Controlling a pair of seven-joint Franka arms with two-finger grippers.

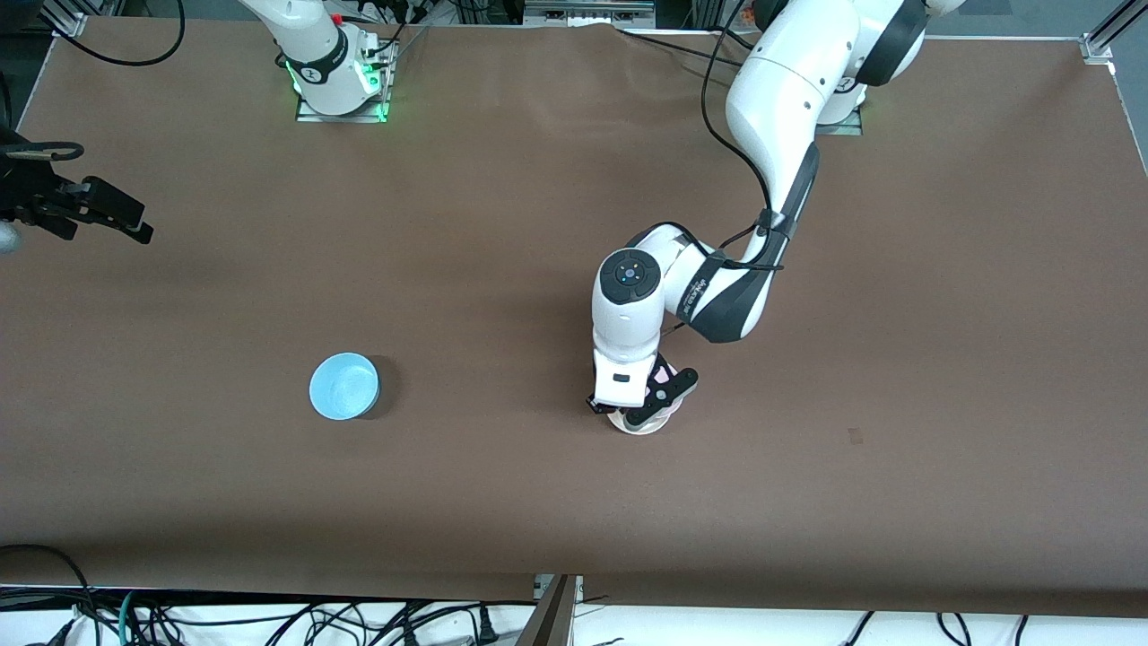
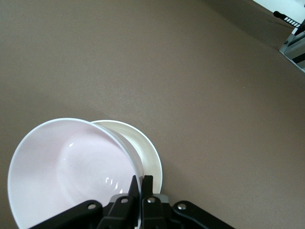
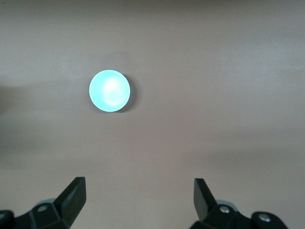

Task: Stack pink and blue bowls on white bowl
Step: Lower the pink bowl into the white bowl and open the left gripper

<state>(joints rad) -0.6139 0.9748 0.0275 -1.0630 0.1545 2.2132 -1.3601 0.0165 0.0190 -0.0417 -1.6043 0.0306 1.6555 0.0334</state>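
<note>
Pinching the pink bowl's (image 2: 66, 167) rim, the left end effector (image 2: 141, 183) holds it tilted in the white bowl (image 2: 147, 155). Right end effector (image 3: 138, 193) waits spread, high over the surface (image 1: 538, 179); blue bowl (image 1: 344, 386) sits apart.

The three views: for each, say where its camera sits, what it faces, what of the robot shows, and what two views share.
Front view: high across the table, facing both bases; shows the left arm, its left pincer at the pink bowl over the white bowl, and the right pincer waiting.
Left wrist view: on the left wrist, facing down; fingers pinch the pink bowl's rim.
Right wrist view: on the right wrist, high over the blue bowl; open fingers show.
Shared: front and right wrist views both show the blue bowl.
</note>
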